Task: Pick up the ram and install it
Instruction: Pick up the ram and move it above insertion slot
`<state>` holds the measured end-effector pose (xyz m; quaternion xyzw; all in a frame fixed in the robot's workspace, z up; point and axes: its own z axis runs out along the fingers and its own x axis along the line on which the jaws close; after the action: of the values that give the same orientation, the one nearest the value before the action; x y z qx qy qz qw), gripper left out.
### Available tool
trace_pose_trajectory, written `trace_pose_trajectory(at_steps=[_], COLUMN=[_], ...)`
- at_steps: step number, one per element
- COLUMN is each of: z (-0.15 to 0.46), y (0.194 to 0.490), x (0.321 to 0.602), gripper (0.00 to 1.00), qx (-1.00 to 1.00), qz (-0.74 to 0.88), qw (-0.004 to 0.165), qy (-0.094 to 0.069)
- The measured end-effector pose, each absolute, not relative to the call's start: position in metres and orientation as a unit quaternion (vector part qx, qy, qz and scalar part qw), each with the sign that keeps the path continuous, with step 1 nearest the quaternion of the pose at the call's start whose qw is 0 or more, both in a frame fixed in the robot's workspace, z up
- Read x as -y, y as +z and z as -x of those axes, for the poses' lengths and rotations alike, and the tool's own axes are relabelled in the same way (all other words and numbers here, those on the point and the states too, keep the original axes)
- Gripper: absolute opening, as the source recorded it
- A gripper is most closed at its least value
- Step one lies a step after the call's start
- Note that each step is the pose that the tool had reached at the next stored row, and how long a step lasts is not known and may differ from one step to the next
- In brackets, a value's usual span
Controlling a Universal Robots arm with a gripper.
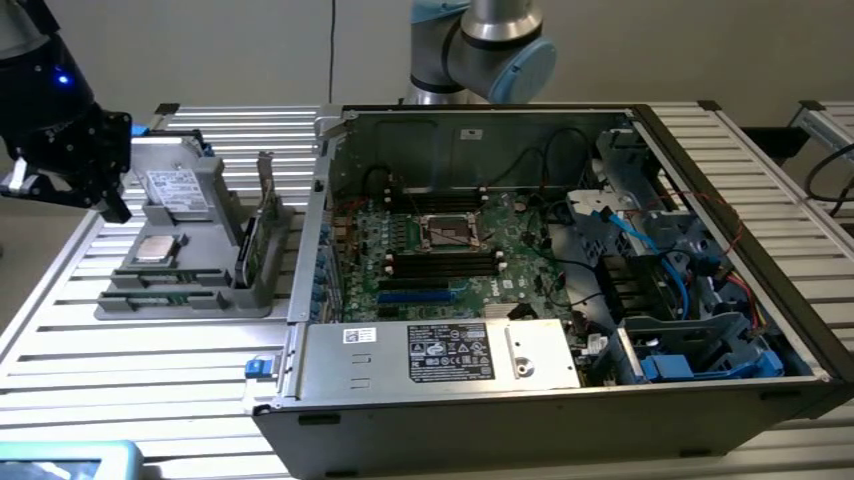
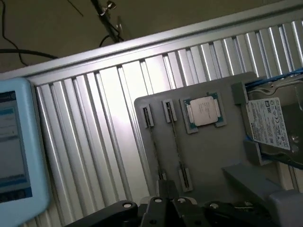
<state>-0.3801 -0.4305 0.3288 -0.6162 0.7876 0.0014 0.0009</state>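
On the slatted table (image 1: 147, 350): an open computer case (image 1: 534, 400) at centre, with a grey parts tray (image 1: 260, 300) to the exterior view's left of it.
computer case: lies on its side with the lid off; the motherboard (image 1: 521, 270) faces up, with black slots on both sides of the socket.
parts tray: holds a hard drive (image 1: 174, 190), a processor (image 1: 156, 250) and the ram (image 2: 178, 144).
gripper (image 1: 75, 200): hangs above the tray's far end by the hard drive, claw spread with nothing between, well apart from the ram.
ram: stands on edge in a clipped tray slot just beside the processor, untouched.
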Motion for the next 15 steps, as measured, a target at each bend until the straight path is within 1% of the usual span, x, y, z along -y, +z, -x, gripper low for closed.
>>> trace_pose_trajectory(at_steps=[11,15], z=[0.3801,0.3801], y=[0.3287,0.3287], x=[0.4305,0.4305], gripper=[0.11,0.11], qx=[-0.723,-0.723], qz=[0.691,0.691], qw=[0.002,0.002], qy=[0.001,0.001])
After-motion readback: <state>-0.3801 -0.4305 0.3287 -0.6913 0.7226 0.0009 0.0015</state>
